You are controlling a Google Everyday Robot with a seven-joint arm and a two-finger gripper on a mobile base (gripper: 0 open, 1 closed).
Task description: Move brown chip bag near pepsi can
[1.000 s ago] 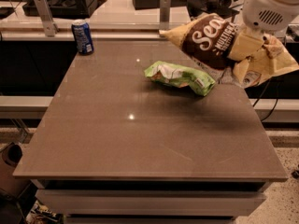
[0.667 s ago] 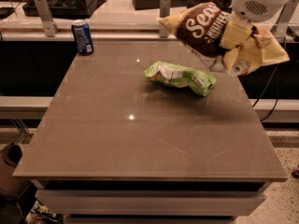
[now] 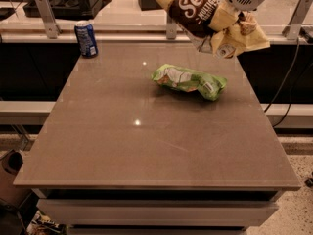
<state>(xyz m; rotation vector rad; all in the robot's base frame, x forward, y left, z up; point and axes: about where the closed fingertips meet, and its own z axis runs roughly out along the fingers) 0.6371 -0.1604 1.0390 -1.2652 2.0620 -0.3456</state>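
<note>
The brown chip bag [image 3: 195, 9] with white script lettering and cream-yellow edges hangs in the air above the table's far right part. My gripper [image 3: 230, 16] is shut on the bag's right side; the white arm body sits above it at the top right. The pepsi can [image 3: 86, 38], blue with a silver top, stands upright at the table's far left corner, well left of the bag.
A green chip bag [image 3: 190, 81] lies on the brown table [image 3: 146, 141] right of centre, below the lifted bag. A shelf rail with metal brackets [image 3: 46, 11] runs behind the table. A cable [image 3: 288, 77] hangs at the right.
The gripper has lifted the brown chip bag higher and carried it to the left, toward the far edge. The can and green bag have not moved.
</note>
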